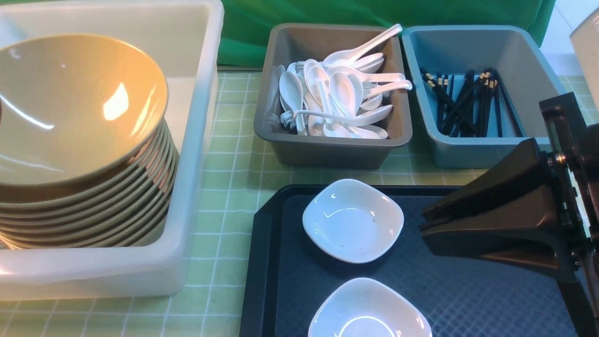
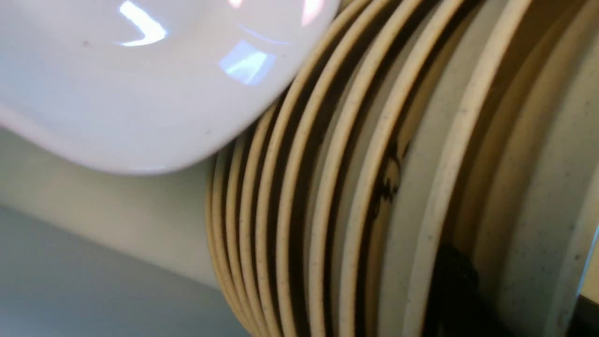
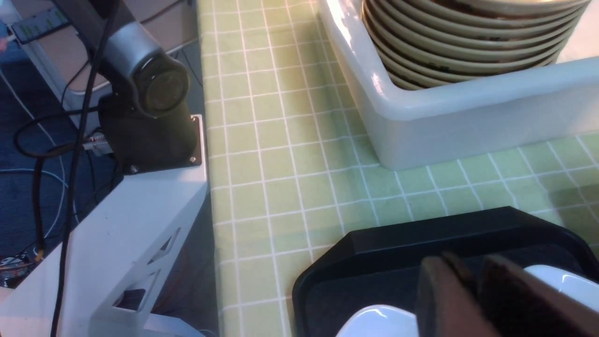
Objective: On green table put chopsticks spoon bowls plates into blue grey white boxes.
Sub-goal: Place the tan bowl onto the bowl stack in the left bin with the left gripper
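A stack of tan bowls (image 1: 93, 210) stands in the white box (image 1: 196, 140), and the top bowl (image 1: 70, 107) is tilted up off the stack. In the left wrist view my left gripper (image 2: 519, 299) is shut on that bowl's wall, one dark finger (image 2: 454, 285) beneath it. Two white plates (image 1: 353, 220) (image 1: 369, 311) lie on a black tray (image 1: 271, 262). My right gripper (image 1: 425, 227) hovers just right of them, slightly open and holding nothing. White spoons (image 1: 337, 93) fill the grey box (image 1: 332, 150). Black chopsticks (image 1: 468, 103) lie in the blue box (image 1: 468, 152).
The green table (image 1: 229, 196) shows between the boxes and the tray. In the left wrist view a glossy white rounded surface (image 2: 140, 84) lies close beside the bowl rims. The left arm's base (image 3: 149, 93) stands off the table's near edge.
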You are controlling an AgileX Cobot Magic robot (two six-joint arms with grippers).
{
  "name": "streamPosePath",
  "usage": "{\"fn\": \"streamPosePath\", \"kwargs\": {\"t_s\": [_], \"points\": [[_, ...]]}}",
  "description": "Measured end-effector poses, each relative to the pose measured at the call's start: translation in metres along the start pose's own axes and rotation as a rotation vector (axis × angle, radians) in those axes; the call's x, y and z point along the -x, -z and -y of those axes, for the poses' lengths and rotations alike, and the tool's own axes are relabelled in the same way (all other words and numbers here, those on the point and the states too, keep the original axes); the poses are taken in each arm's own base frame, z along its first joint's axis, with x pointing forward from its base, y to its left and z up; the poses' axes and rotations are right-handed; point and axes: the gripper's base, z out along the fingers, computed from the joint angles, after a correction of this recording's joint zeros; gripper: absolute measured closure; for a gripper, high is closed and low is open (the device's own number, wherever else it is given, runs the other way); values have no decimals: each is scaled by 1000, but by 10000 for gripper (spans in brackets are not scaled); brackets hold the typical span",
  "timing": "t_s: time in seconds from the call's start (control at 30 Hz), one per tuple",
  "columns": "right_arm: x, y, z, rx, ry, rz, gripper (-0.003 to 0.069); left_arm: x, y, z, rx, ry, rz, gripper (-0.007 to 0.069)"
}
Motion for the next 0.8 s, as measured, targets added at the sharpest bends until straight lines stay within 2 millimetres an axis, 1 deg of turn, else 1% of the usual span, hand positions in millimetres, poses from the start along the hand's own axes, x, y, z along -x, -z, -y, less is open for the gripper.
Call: {"fn": "streamPosePath", "kwargs": {"t_s": [0.23,0.33,0.5,0.53,0.57,0.67,0.7,0.73,0.77,0.8], "points": [[1,0,1,-10,0,7,529,-1,0,-6,63,74,-7,603],[1,0,1,-13,0,9,528,-1,0,-6,74,98,-10,580],[1,0,1,-13,0,9,523,-1,0,-6,74,103,-8,473],[1,0,1,-13,0,9,521,0,2,-5,72,105,-4,429],[1,0,1,-13,0,9,521,0,2,-5,72,106,-3,422],[1,0,1,-13,0,9,517,3,8,0,65,94,18,286],[1,0,1,-13,0,9,517,3,10,2,66,86,23,253],[1,0,1,-13,0,9,517,3,11,3,68,79,28,237],[1,0,1,-13,0,9,517,4,16,8,77,54,42,183],[1,0,1,-13,0,9,517,4,19,10,84,38,54,153]]}}
